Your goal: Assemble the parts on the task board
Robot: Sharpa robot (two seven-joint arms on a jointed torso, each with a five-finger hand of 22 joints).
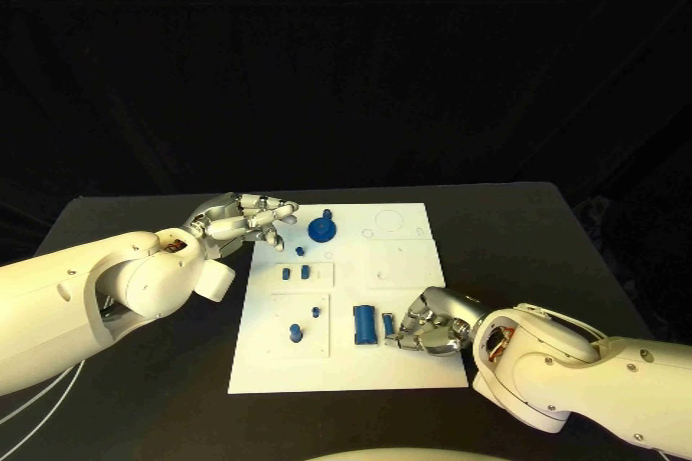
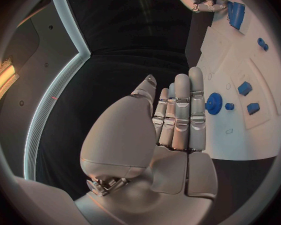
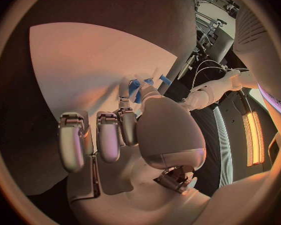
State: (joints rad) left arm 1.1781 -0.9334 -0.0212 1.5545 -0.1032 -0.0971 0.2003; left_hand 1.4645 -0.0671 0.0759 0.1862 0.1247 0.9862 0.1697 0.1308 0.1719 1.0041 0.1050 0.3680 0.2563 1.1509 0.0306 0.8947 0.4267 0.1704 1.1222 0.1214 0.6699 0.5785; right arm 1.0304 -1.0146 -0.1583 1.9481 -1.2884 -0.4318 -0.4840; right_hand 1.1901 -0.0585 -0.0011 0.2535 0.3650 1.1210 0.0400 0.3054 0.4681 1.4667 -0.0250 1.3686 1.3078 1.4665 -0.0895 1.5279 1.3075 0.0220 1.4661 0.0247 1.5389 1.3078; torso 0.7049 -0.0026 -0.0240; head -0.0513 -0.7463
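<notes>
The white task board (image 1: 411, 281) lies mid-table with several blue parts on it. A round blue part (image 1: 322, 228) sits near its far edge, also in the left wrist view (image 2: 213, 103). My left hand (image 1: 245, 221) hovers at the board's far left corner beside that part, fingers stretched out (image 2: 181, 110) and holding nothing. A wide blue bar (image 1: 364, 324) and a narrow blue bar (image 1: 387, 326) lie at the near middle. My right hand (image 1: 433, 321) is at the narrow bar (image 3: 134, 87), closed but holding nothing.
Small blue pegs (image 1: 296, 274) stand in a raised plate left of the board's middle, with another peg (image 1: 294, 332) nearer me. Circular outlines (image 1: 389, 221) mark the board's far right part. Black table (image 1: 534, 241) surrounds the board.
</notes>
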